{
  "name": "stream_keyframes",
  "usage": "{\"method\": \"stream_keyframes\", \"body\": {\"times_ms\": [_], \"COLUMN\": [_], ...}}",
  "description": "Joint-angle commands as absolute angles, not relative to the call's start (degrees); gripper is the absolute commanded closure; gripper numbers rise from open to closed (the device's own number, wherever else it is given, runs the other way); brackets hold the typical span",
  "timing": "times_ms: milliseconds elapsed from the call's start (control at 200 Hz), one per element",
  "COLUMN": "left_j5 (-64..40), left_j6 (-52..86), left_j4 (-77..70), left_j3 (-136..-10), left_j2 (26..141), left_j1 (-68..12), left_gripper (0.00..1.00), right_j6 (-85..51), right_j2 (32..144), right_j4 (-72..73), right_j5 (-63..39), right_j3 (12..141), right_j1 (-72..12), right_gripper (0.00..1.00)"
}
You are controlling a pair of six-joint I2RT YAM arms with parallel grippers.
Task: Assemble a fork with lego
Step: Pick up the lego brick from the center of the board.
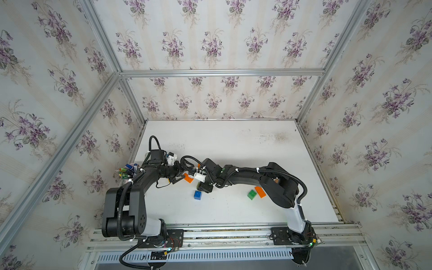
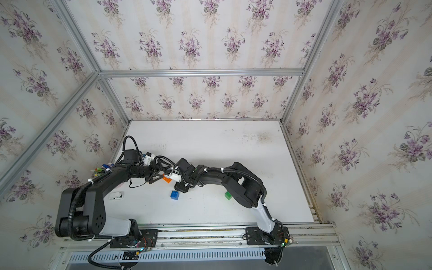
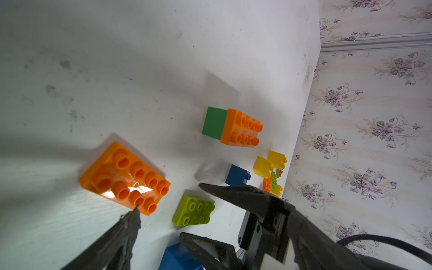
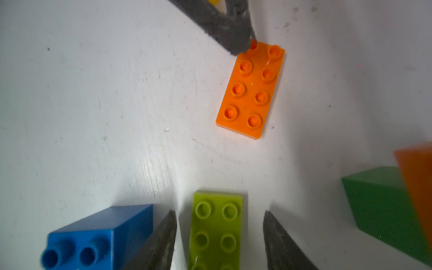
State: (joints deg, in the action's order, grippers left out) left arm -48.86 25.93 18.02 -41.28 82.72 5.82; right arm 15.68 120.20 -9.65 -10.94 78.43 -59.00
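Note:
A flat orange lego plate (image 3: pixel 124 178) (image 4: pixel 251 90) lies on the white table (image 1: pixel 233 145), in both top views (image 1: pixel 188 178) (image 2: pixel 166 178). My left gripper (image 3: pixel 214 209) is open; one of its fingertips (image 4: pixel 233 35) lines up with the plate's end stud in the wrist views, well above the table. My right gripper (image 4: pixel 219 212) is open low over a lime plate (image 4: pixel 216 231) (image 3: pixel 192 210), a finger on each side with gaps. A blue brick (image 4: pixel 98 236) (image 1: pixel 197 195) lies just outside one right finger. A dark green brick joined to an orange one (image 3: pixel 231 127) (image 1: pixel 251 194) lies further right.
Yellow, blue, orange and lime bricks (image 3: pixel 271 163) cluster near the table's right edge by the wall. A bundle of marker pens (image 1: pixel 125 171) sits at the left edge behind my left arm. A small white object (image 2: pixel 116 196) lies beside that arm.

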Motion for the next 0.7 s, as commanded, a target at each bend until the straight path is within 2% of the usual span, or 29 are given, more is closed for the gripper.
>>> {"method": "stream_keyframes", "body": {"times_ms": [0,225,560,694], "left_j5": [-49.4,-49.6,-49.8,-49.9], "left_j6": [25.5,25.2,25.0,24.8], "left_j4": [17.7,17.8,18.1,18.2], "left_j3": [-41.0,-41.0,-41.2,-41.3], "left_j2": [82.6,82.9,83.8,84.3], "left_j1": [6.1,6.6,7.5,7.6], "left_gripper": [0.00,0.00,0.00,0.00], "right_j6": [16.6,18.3,20.9,24.1], "right_j2": [121.4,121.5,122.6,121.0], "right_j4": [-11.8,-13.8,-17.3,-17.7], "right_j5": [-9.1,-5.8,-6.7,-7.3], "right_j3": [79.8,79.7,82.4,81.8], "right_j1": [-59.1,-59.1,-59.0,-59.1], "right_gripper": [0.44,0.52,0.71,0.72]}}
